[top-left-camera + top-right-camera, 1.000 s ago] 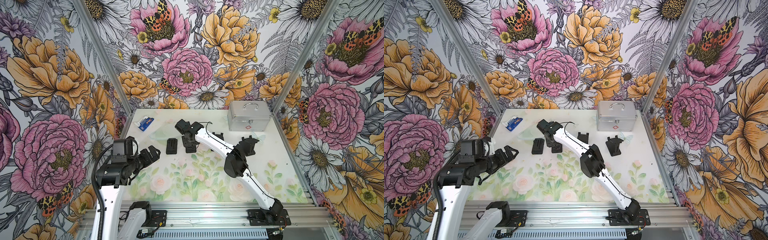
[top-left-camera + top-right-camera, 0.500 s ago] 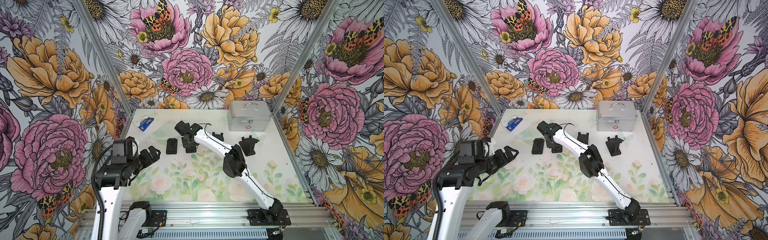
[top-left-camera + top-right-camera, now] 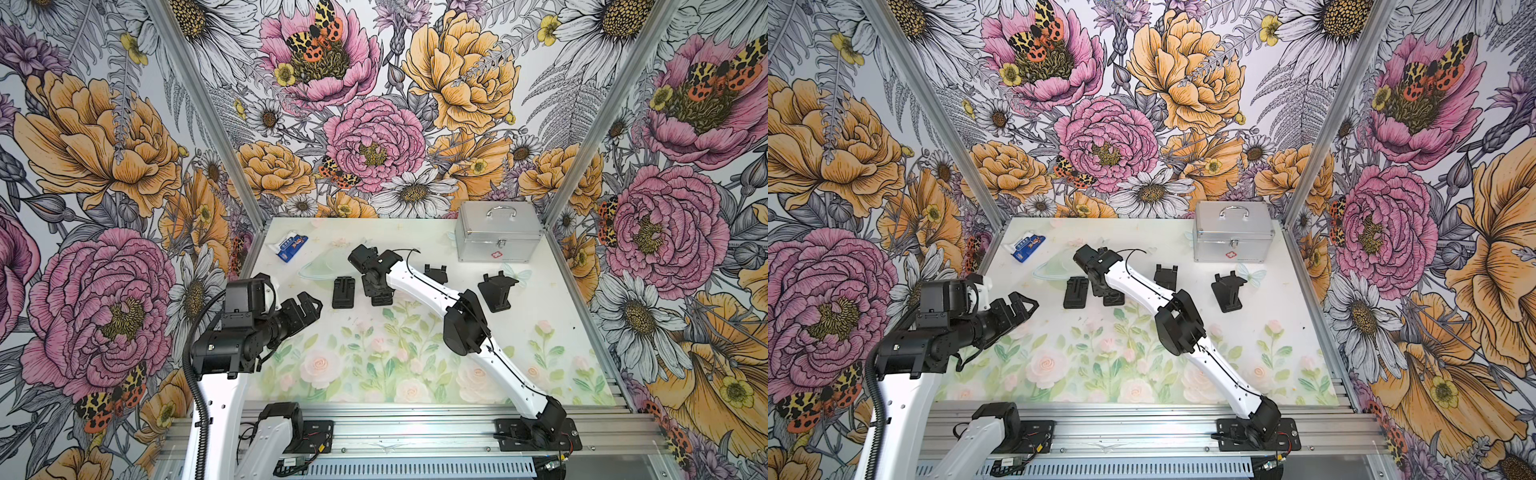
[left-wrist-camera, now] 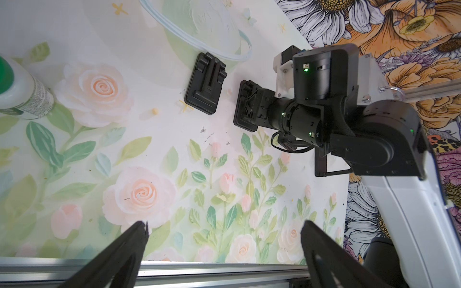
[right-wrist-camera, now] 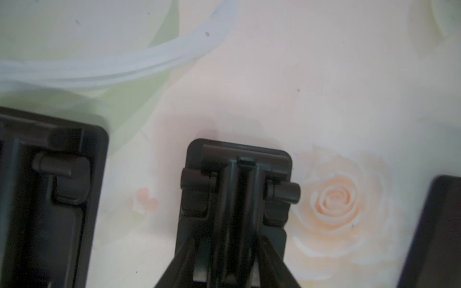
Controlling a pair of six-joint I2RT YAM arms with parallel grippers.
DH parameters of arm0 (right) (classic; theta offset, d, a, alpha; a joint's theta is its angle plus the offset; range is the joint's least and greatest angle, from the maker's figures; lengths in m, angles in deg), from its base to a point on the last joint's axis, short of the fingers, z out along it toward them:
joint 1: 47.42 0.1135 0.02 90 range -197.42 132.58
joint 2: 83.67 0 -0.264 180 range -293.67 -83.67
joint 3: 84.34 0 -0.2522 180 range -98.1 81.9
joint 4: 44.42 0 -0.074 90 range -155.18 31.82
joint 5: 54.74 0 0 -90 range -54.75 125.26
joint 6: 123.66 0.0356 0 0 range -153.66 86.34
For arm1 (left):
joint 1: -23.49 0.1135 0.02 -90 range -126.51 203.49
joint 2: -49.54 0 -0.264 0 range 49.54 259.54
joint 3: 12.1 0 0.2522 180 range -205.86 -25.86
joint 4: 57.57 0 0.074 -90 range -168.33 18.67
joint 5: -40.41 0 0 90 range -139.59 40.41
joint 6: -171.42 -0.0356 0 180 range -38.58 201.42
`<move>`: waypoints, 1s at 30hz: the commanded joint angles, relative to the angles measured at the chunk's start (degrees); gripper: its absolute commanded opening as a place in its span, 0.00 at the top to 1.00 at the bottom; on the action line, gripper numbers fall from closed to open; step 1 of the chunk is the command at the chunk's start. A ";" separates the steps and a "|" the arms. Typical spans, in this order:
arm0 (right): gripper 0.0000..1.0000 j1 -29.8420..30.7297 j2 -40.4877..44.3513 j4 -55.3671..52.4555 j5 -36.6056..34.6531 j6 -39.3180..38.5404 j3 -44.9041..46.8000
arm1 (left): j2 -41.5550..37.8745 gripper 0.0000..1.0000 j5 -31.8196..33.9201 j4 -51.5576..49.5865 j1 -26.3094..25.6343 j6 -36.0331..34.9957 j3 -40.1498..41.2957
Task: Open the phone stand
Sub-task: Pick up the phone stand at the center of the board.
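Right pincer [image 5: 228, 239] is down on a folded stand [image 5: 237, 159] mid-tabletop [image 3: 540, 332], seen in both top views. Its fingers [image 5: 184, 261] sit half-closed on either side of the stand's central strut. Whether they actually pinch it cannot be told. A second folded stand [image 3: 343, 292] lies flat just beside it, towards the left arm. An opened stand [image 3: 496, 291] stands well apart on the other side, near a metal case [image 3: 498, 237] at the back. Left pincer [image 3: 311, 305] hovers over the tabletop's left side, jaws spread wide and empty.
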 commanded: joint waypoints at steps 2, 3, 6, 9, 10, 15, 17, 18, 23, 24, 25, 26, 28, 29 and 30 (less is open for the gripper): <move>0.67 0.09 -2.56 0.08 -0.42 0.29 -0.69 | -1.02 0.01 -1.69 0.10 0.63 -1.22 0.72; 0.69 0.11 -2.56 0.12 -0.38 0.32 -0.44 | -1.10 0.01 -1.76 0.11 0.66 -1.28 0.80; 0.79 0.20 -2.22 0.12 -0.40 0.66 0.44 | -1.20 0.01 -1.78 0.13 0.69 -1.22 0.92; 0.88 0.34 -1.61 0.08 -0.68 0.58 1.00 | -1.13 0.01 -1.81 0.11 0.70 -1.09 0.73; 0.91 0.31 -1.32 0.09 -0.84 0.58 1.08 | -1.11 0.01 -1.81 0.16 0.69 -1.10 0.74; 1.00 -0.06 1.00 0.08 -1.32 0.38 1.55 | -0.35 0.01 -1.49 0.18 0.73 -1.22 -0.62; 1.00 -0.33 2.26 0.08 -0.98 0.25 1.61 | 0.52 0.01 -1.08 0.18 0.77 -1.31 -1.75; 1.00 -0.52 2.87 0.08 -0.80 0.10 1.53 | 0.87 0.01 -0.93 0.25 0.71 -1.27 -2.32; 1.00 -1.48 6.35 -0.09 1.89 -0.17 2.04 | 3.34 0.01 0.50 1.21 0.75 -1.07 -5.65; 1.00 -1.54 7.27 -0.31 2.58 -0.15 2.06 | 3.82 0.01 0.81 1.75 0.75 -0.73 -6.12; 1.00 -1.55 8.06 -0.57 3.53 -0.19 1.99 | 4.26 0.01 0.87 2.37 0.73 -0.30 -6.52; 1.00 -1.52 8.81 -0.83 4.45 -0.22 1.79 | 4.65 0.01 0.97 3.11 0.70 0.10 -6.71; 1.00 -3.51 10.47 -1.24 6.65 -0.06 1.80 | 5.58 0.01 1.17 4.90 0.55 1.27 -7.25; 1.00 -3.80 11.35 -1.33 7.79 -0.03 1.80 | 6.10 0.01 1.31 5.71 0.45 1.72 -7.54; 1.00 -4.15 12.23 -1.39 9.15 -0.02 1.78 | 6.78 0.01 1.36 6.73 0.27 2.14 -7.93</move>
